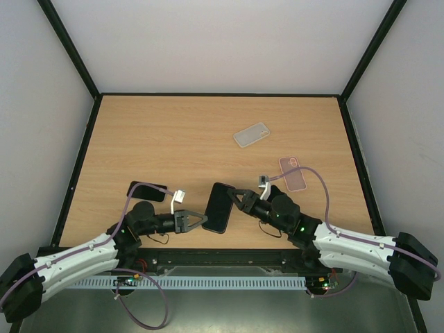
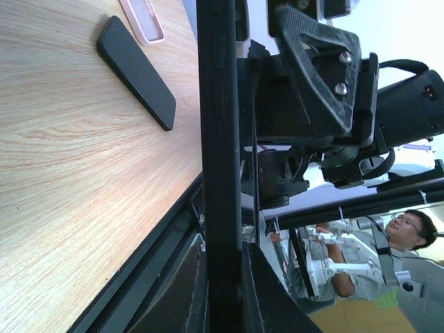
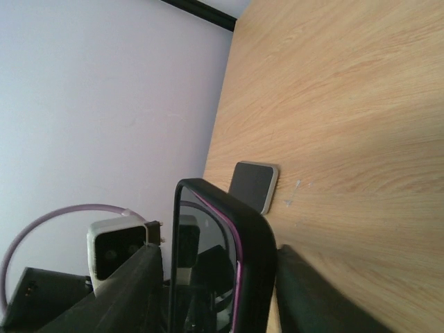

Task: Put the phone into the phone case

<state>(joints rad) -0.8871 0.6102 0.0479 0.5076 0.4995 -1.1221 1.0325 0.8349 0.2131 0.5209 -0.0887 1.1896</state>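
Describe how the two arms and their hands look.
The left arm and right arm have white link shells with black joints and bases. A lilac cable loops along each. The left hand and right hand are black with triangular open-frame fingers. A green light glows near the right wrist.

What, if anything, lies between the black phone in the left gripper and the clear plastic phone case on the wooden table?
Nothing visible: only bare wooden table separates the black phone from the clear plastic case. The pink case lies off to the right.
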